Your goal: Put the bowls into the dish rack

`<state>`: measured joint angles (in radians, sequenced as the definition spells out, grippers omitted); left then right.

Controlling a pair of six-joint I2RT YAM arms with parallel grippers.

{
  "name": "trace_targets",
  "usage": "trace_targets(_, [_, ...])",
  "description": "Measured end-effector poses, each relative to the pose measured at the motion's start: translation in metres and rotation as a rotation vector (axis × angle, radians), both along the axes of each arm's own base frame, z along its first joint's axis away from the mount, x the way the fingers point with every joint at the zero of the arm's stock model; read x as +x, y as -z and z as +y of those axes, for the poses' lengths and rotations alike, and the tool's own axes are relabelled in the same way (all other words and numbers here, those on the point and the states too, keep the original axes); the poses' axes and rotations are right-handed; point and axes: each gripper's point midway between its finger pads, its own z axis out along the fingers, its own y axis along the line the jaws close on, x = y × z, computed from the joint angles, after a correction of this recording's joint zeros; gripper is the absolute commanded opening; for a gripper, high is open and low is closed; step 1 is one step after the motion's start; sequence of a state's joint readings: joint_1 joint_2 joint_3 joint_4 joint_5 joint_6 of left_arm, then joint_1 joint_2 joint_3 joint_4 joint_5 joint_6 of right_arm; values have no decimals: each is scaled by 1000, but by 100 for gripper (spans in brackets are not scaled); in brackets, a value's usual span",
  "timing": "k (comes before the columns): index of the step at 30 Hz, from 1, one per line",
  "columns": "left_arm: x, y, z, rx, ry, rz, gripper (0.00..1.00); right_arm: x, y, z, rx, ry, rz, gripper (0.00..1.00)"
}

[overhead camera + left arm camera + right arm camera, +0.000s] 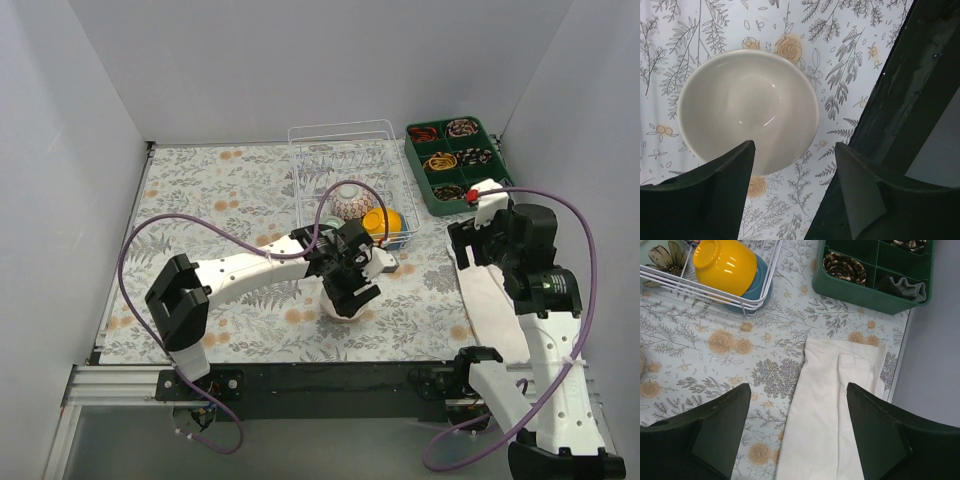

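Note:
A cream bowl (747, 110) sits upright on the flowered mat, near the table's front edge (338, 308). My left gripper (794, 147) hangs open just above its near rim, with nothing between the fingers, and covers most of the bowl in the top view (352, 288). The white wire dish rack (340, 165) stands at the back. An orange-yellow bowl (725, 265) lies tipped in its front corner on a blue bowl (758, 282). A patterned bowl (348, 200) is in the rack too. My right gripper (797, 387) is open and empty over a white cloth (835, 405).
A dark green compartment tray (455, 160) of small items stands right of the rack. The white cloth (490, 295) lies along the mat's right side. The black table edge (900, 100) runs close beside the cream bowl. Grey walls enclose the table.

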<state>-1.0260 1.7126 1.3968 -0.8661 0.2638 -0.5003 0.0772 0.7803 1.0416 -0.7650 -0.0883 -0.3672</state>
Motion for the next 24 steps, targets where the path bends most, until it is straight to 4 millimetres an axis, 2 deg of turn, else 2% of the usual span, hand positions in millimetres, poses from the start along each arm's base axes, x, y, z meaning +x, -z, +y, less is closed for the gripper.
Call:
trace_targets(10, [-10,20,-29,17,23,-10,64,-13,-7,-18,76,102,-56,80])
trace_targets(16, [1,44,-43,59,5,-18,51,-13,-6,-21,113,133,-48,79])
trace_targets(20, [7,57,-46,86,-23,-23,34,-14,-2,-19,128,124,-41,79])
trace_targets(21, [8,58,-46,92,-34,-21,24,-14,-1,-18,131,122,-37,79])
trace_targets(23, [9,58,-45,102,-59,-28,14,-15,3,-17,138,119,-30,79])
trace_targets(24, [7,58,-41,118,-63,-27,5,-16,5,-16,142,118,-25,79])
